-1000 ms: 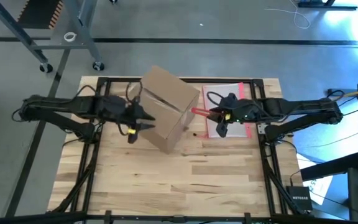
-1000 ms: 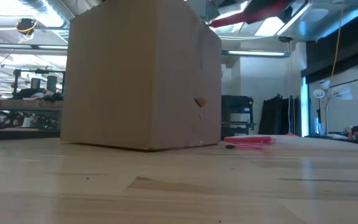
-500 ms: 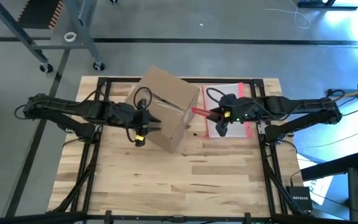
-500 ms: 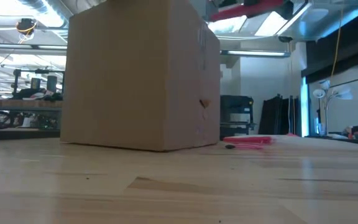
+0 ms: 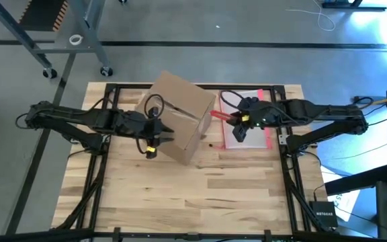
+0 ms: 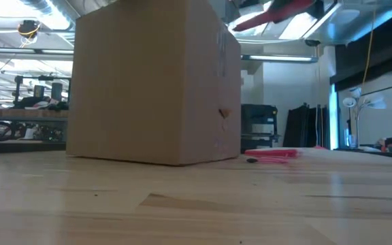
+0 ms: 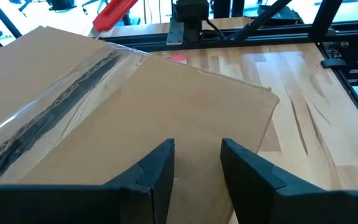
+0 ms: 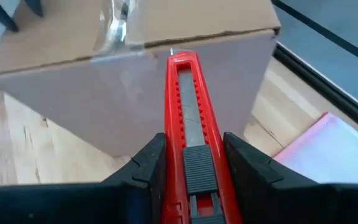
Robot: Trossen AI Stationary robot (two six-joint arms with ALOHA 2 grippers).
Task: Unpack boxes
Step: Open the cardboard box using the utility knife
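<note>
The cardboard box (image 5: 179, 115) was found still taped shut. A red cutter (image 8: 188, 130) was clamped in the right hand (image 5: 237, 121); the left hand (image 7: 196, 163), fingers parted, was braced over the lid. Seam uncut; unpacking not begun.

A grey concrete floor (image 5: 200, 23) surrounds the wooden table (image 5: 180, 202). A metal frame on casters (image 5: 46, 40) stands beyond the table, a roll of tape (image 5: 76, 39) beside it. In the low view, ceiling lights (image 6: 19, 13) glow over cluttered benches (image 6: 19, 126) and dark panels (image 6: 305, 126).
</note>
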